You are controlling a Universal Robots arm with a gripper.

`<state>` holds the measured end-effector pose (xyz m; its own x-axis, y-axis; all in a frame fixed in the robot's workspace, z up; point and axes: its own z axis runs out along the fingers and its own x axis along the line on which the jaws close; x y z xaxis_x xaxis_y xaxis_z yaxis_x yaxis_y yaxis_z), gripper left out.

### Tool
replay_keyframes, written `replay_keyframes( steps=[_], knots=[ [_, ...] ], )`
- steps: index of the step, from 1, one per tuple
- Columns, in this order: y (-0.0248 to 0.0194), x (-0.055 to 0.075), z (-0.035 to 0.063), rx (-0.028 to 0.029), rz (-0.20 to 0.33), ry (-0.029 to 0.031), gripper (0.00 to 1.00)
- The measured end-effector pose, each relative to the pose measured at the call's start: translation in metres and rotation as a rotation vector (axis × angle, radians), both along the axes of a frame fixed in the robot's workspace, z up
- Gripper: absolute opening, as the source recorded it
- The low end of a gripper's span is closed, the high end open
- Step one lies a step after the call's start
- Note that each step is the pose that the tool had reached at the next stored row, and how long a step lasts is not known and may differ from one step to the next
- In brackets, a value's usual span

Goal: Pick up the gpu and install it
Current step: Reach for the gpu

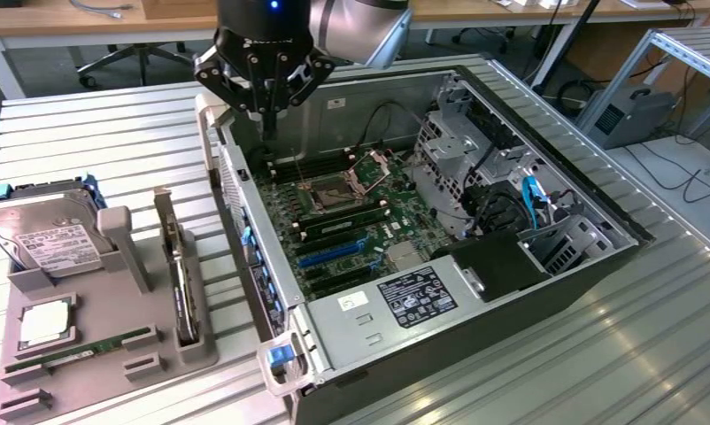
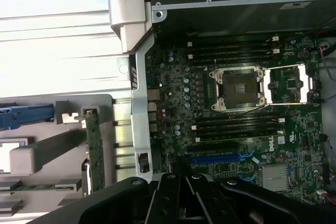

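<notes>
Ext view: gripper [image 1: 266, 119] closed, empty, above case [image 1: 355, 97]; wrist view: gpu [image 2: 93, 145] edge-on, prob. in holder [image 2: 42, 153].

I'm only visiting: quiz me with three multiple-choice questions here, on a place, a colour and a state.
1. Where is the flat green graphics card with the silver metal bracket? A in the grey plastic holder tray; B in a person's hand; C in the pincer.
2. One long plastic slot on the green motherboard stands out in: A red; B blue; C yellow.
3. The black pincer is: A open; B shut on the card; C shut, empty.
Answers: A, it stands edge-on there; B, blue plastic; C, fingers together, nothing between.
</notes>
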<state>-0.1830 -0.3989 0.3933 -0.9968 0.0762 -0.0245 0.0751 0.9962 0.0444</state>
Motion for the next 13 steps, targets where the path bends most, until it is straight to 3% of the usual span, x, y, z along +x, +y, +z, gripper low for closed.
replay_keyframes(
  steps=[13],
  knots=[
    [0.0, -0.0046, 0.0, 0.0, 0.0, 0.0, 0.11]
  ],
)
